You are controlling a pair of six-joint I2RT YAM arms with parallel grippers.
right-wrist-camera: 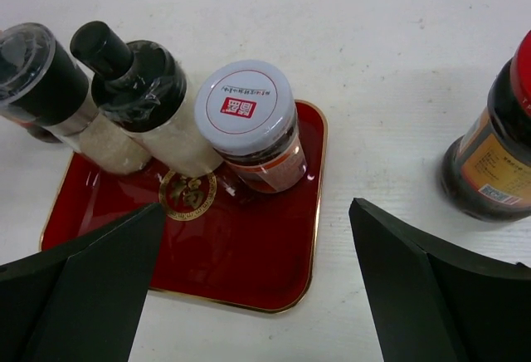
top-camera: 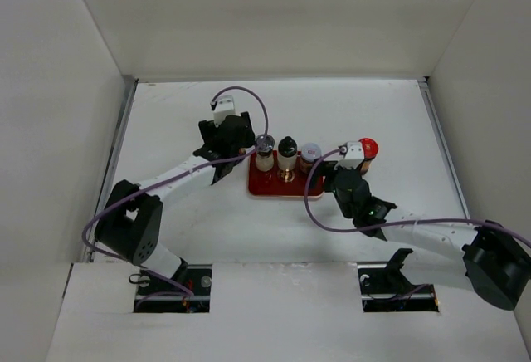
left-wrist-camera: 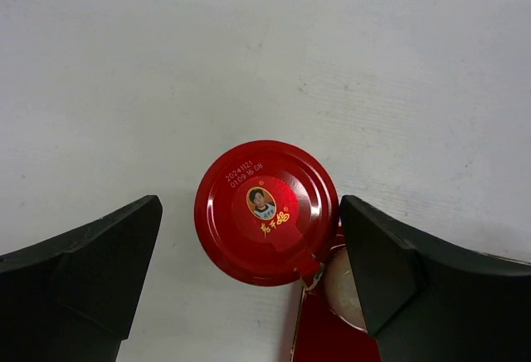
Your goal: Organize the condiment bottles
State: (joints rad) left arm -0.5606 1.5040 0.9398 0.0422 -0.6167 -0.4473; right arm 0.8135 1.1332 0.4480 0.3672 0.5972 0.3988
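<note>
Reaching up from the bottom of the top view, the left arm (top-camera: 178, 178) and the right arm (top-camera: 431, 233) stretch over the white tabletop (top-camera: 249, 229).

The left tool (left-wrist-camera: 250, 204) is wide open. Its two dark fingers (left-wrist-camera: 75, 271) stand one on each side of a red-capped jar (left-wrist-camera: 265, 212). In the left wrist picture, the finger on the left is well apart from the red lid. The finger on the right is just beside the lid, and I cannot tell if it touches. This jar stands upright on the tabletop, just beside the left end of the dark-red tray (right-wrist-camera: 249, 271), not on it.

The right tool (right-wrist-camera: 257, 206) is wide open too and holds nothing. It hangs over the bottom part of the tray in the right wrist picture.

A gold emblem (right-wrist-camera: 187, 193) is on the tray floor. Behind it, three bottles stand upright in a close row along the top side of the tray. From left to right they are a clear-capped bottle (right-wrist-camera: 33, 71), a black-topped bottle (right-wrist-camera: 137, 80) and a grey-lidded jar (right-wrist-camera: 246, 105).

A second red-capped jar (right-wrist-camera: 498, 154) stands on the tabletop at the right edge of that picture, apart from the tray.
</note>
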